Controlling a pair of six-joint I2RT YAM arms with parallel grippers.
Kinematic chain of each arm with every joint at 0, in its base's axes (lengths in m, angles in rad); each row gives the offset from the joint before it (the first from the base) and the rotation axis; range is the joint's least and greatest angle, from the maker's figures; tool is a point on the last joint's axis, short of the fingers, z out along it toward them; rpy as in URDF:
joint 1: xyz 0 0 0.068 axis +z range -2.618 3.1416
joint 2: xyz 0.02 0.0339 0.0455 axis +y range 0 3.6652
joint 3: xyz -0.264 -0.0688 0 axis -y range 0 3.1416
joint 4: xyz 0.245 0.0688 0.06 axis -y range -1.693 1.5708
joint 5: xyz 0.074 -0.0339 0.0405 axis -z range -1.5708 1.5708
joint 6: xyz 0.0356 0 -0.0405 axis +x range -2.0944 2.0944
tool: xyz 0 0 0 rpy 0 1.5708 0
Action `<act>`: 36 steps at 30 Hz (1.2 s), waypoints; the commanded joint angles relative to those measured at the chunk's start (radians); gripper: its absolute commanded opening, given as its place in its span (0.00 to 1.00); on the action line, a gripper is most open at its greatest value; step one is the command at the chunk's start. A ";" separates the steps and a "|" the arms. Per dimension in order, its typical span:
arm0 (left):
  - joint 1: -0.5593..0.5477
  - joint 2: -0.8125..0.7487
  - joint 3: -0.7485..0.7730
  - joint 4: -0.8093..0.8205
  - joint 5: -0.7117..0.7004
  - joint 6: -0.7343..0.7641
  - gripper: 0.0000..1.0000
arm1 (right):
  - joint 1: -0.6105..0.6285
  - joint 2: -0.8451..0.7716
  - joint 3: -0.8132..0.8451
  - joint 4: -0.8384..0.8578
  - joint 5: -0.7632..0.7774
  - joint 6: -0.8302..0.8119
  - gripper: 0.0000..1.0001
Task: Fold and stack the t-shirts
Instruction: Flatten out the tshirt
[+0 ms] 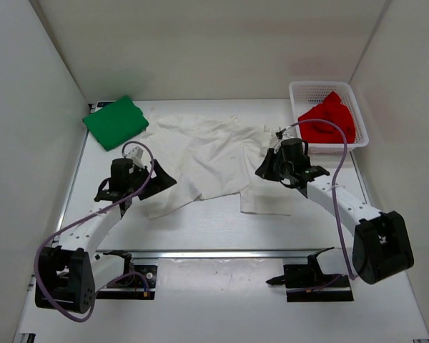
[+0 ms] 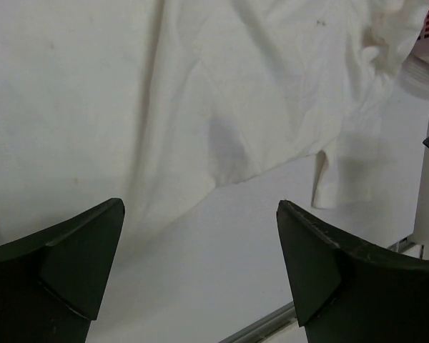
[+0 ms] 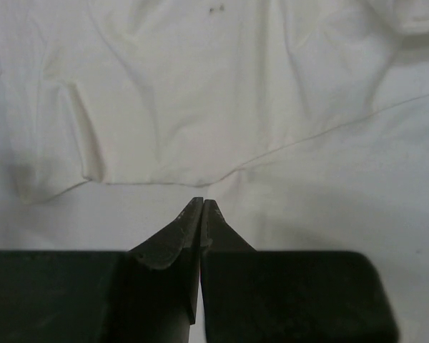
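Across the middle of the bench [image 1: 222, 229] lies the white t-shirt [image 1: 207, 161], spread out flat but creased, with its sleeves reaching toward either side. At the far left corner sits the green t-shirt [image 1: 116, 122], folded into a neat block and just clear of the white one. At the far right, the red t-shirt [image 1: 327, 118] is bunched up inside a white mesh basket [image 1: 318, 85]. The left claw [image 2: 200, 207] is at the white shirt's near left edge with its fingers wide apart and nothing between them. The right claw [image 3: 203, 202] is at the shirt's right side, its fingertips pressed together on nothing, just short of the cloth's edge.
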 commanded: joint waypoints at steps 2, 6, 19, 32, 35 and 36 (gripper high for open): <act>0.002 -0.008 -0.020 0.045 0.027 -0.064 0.99 | 0.037 -0.073 -0.080 0.053 -0.002 0.016 0.00; 0.085 0.139 0.070 0.197 0.004 -0.174 0.09 | 0.049 -0.097 -0.147 0.094 -0.036 0.017 0.00; 0.273 0.845 0.677 0.099 -0.298 -0.206 0.00 | 0.037 -0.072 -0.186 0.171 -0.091 0.013 0.00; 0.356 1.299 1.335 -0.238 -0.307 -0.169 0.02 | 0.028 -0.035 -0.142 0.162 -0.088 0.016 0.00; 0.370 1.376 1.527 -0.350 -0.306 -0.166 0.06 | 0.031 -0.033 -0.134 0.160 -0.088 0.013 0.00; 0.379 1.396 1.579 -0.378 -0.300 -0.181 0.08 | 0.029 -0.036 -0.134 0.163 -0.094 0.011 0.00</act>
